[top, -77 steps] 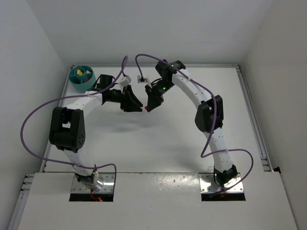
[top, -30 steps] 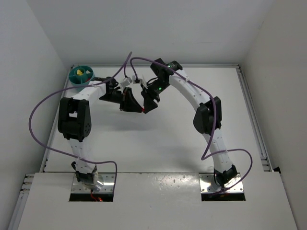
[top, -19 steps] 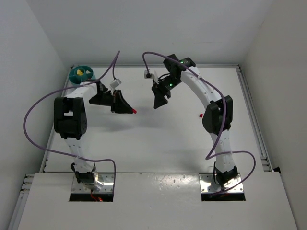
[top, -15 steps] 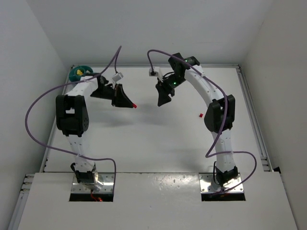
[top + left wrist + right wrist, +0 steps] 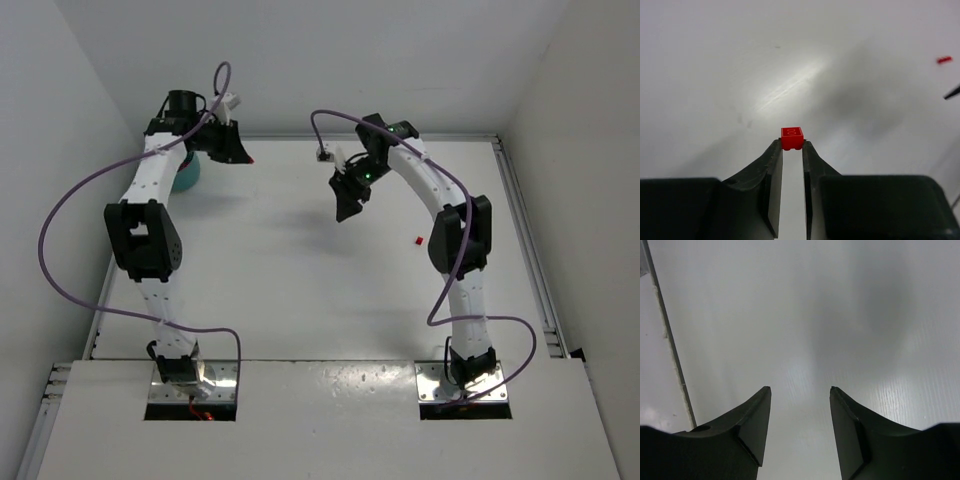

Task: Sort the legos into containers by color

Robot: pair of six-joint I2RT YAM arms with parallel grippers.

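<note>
Pinching a red lego brick [image 5: 792, 138] at its tips, the left pincer [image 5: 792, 148] hangs near the teal bowl [image 5: 186, 180] — the right pincer [image 5: 800, 391] stands open and empty — while a loose red lego [image 5: 417, 240] lies on the desk [image 5: 300, 280].

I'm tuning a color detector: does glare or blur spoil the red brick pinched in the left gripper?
Left wrist view: the red brick is sharp and evenly lit; a glare streak crosses the table beyond it. Right wrist view: only soft shadow and sheen on the table. Top view: even light, faint shadows.
</note>
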